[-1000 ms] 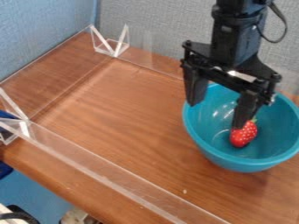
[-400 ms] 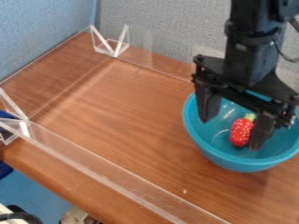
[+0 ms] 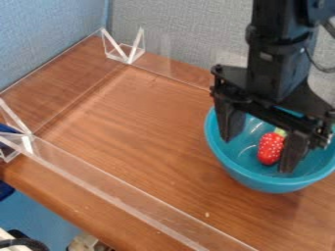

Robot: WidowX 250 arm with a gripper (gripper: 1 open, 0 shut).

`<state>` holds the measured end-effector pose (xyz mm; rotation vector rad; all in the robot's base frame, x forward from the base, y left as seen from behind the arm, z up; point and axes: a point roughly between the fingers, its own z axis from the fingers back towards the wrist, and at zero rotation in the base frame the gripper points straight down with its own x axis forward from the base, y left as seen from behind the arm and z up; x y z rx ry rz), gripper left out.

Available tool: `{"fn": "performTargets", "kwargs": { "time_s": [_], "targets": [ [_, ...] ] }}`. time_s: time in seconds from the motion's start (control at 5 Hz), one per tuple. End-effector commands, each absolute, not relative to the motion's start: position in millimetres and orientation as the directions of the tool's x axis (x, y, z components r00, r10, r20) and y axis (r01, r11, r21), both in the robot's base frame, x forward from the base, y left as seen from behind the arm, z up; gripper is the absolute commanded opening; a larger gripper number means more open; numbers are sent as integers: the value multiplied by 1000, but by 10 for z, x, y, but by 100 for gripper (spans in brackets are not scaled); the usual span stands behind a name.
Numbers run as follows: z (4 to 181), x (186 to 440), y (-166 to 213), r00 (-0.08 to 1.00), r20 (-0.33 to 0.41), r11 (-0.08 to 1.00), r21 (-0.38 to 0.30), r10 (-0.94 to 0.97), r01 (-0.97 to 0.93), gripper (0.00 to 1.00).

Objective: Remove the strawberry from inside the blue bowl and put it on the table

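Black arm comes in from the top right, wrist straight up and down, gripper (image 3: pixel 273 135) pointing right at the surface below. Jaws spread wide, one finger (image 3: pixel 233 120) hanging left, the other right. Nothing between them.

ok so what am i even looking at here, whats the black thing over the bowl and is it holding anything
That black thing is the end of a robot arm, a gripper with two fingers pointing down. The single picture is taken from a camera off to the side, looking down at a wooden table edged with low clear plastic walls. On the table sits a blue bowl with a strawberry inside it. The fingers are spread open above the bowl, on either side of the strawberry, and hold nothing. The strawberry is not gripped.
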<state>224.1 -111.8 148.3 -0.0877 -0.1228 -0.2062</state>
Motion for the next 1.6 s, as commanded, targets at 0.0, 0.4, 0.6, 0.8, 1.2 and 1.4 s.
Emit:
{"fn": "performTargets", "kwargs": {
  "time_s": [0.0,0.4,0.6,0.8,1.2,1.4],
  "targets": [
    [1561,2195,-1157,964,182,974,-88,-192,211,100],
    [1490,2165,-1183,967,193,978,-92,-166,186,100],
    [1434,2195,-1193,968,193,980,-86,-163,182,100],
    [1379,2223,-1202,968,192,981,-80,-160,178,100],
    [1254,2268,-1223,970,193,983,-71,-151,168,100],
    [1164,2341,-1228,972,188,985,-66,-143,158,100]
  ]
}}
